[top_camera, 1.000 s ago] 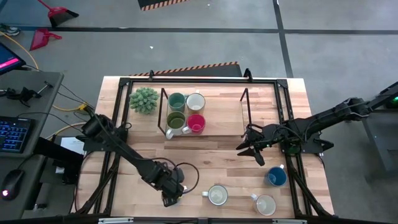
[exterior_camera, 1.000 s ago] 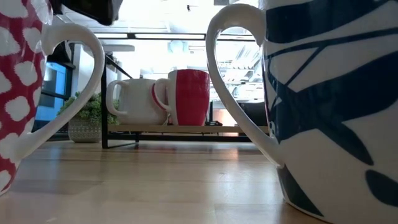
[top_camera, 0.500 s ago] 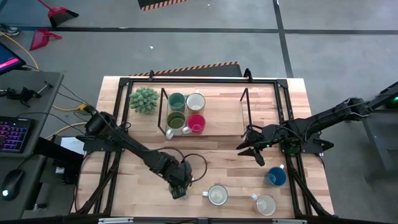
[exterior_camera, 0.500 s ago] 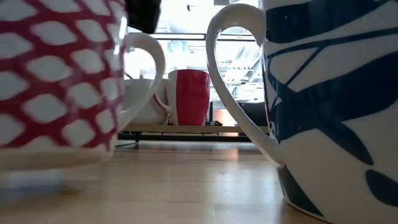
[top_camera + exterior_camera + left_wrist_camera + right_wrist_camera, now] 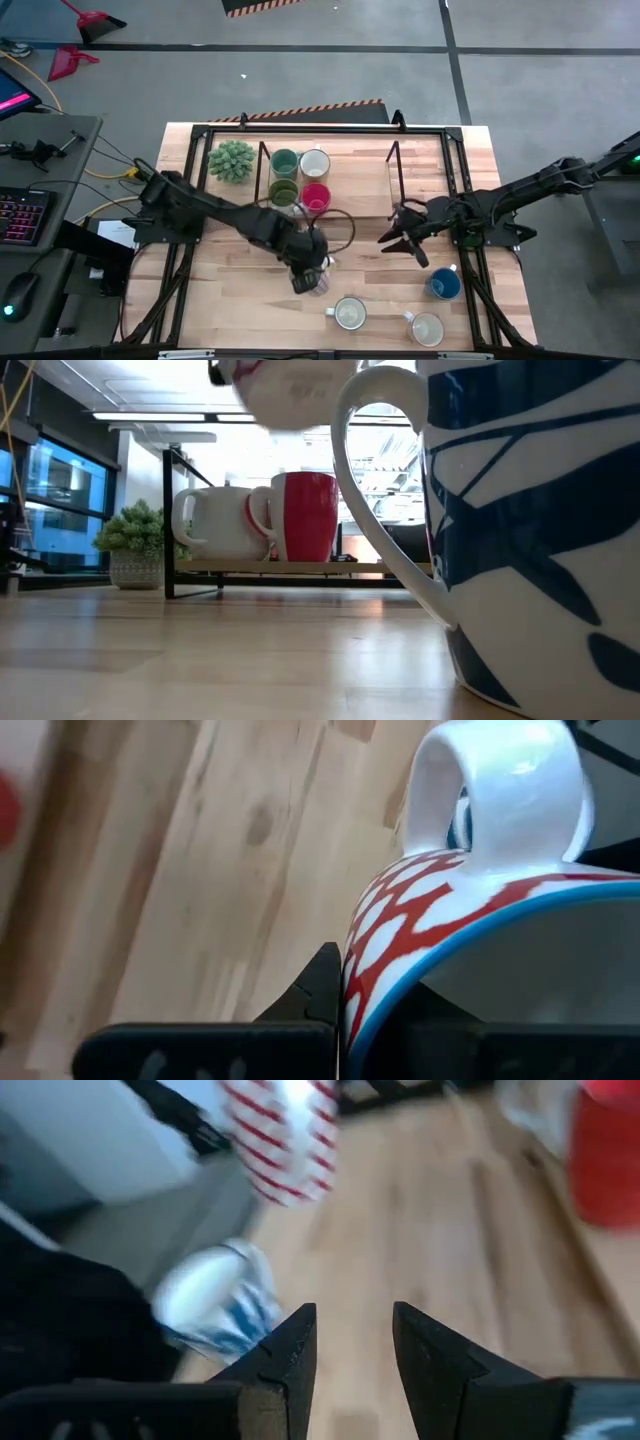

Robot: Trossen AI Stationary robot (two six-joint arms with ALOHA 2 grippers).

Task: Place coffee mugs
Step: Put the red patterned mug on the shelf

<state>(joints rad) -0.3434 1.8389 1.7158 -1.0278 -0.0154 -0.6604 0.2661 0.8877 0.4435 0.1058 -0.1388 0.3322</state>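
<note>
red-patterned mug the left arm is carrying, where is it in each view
High view: red-patterned mug under the left gripper, centre of the table.
Low view: blurred at the top edge, off the table.
Left wrist view: fills the right side, gripped at the rim.
Right wrist view: blurred at top.
Shared landmark: the red mug on the rack.

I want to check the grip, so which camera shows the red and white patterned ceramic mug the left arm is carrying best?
The left wrist view: the red and white patterned ceramic mug fills its right side, rim pinched in the left gripper. The high view shows it small, the low view only its blurred base, the right wrist view a blur.
</note>
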